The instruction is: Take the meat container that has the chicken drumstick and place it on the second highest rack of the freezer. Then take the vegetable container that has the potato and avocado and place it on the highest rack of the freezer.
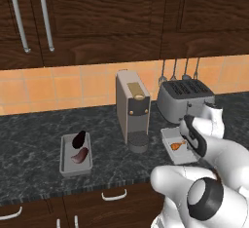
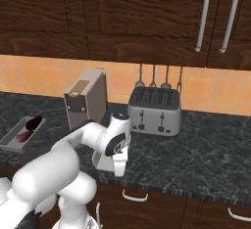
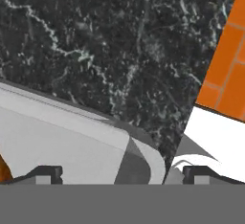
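Two shallow grey containers sit on the dark marbled counter (image 1: 34, 139). At lower left of the left base view, the vegetable container (image 1: 75, 155) holds two items: one near-black avocado (image 1: 79, 139) at its far end and one reddish potato (image 1: 80, 155) just in front of it, close together. In the right base view this same tray appears at the left edge.

At centre stands one coffee machine (image 1: 132, 109). Just right of it, at centre right of the frame, lies the meat container (image 1: 173, 144) with one orange chicken drumstick (image 1: 178, 145) inside; the white arm covers the tray's right part. Behind it, near the orange tiled wall, stands one silver toaster (image 1: 185, 99), with four utensils (image 1: 179, 71) hanging above.

In the hand view, the end effector (image 3: 123, 173) is released, its two dark fingertips (image 3: 45, 173) spread wide at the lower corners with nothing between them. It hangs just over a rounded corner of the meat container, whose pale rim runs from middle left to bottom centre; a sliver of orange shows at the lower left edge.
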Robot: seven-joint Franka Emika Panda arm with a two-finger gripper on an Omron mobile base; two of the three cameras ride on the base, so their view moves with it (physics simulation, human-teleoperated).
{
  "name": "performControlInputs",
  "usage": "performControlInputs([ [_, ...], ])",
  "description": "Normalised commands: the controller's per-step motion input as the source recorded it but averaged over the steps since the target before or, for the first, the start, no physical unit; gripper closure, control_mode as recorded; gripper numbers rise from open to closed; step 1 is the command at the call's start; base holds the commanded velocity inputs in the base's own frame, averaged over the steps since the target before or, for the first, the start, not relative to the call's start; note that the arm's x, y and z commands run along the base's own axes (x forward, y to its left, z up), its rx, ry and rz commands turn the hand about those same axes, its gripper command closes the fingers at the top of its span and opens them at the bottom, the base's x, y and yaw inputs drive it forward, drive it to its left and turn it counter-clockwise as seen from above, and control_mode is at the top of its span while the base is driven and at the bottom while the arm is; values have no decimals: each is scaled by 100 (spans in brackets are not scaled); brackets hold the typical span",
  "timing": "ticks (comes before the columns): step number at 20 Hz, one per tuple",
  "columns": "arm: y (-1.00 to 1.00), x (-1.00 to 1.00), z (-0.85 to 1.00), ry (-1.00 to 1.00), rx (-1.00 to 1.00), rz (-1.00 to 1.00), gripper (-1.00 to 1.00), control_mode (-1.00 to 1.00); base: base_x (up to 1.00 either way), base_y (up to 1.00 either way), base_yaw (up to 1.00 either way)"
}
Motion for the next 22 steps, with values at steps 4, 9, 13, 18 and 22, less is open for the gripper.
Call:
performControlInputs([
  [4, -3, 28, -40, 8, 5, -6, -100, -100, 0, 0, 0],
  [9, -7, 21, -19, 2, 7, -2, -100, -100, 0, 0, 0],
  [13, 18, 0, -33, 6, 1, -1, 100, -100, 0, 0, 0],
  [18, 35, 0, -20, 0, 0, -6, 100, -100, 0, 0, 0],
  [22, 30, 0, -1, 0, 0, -12, 100, -100, 0, 0, 0],
])
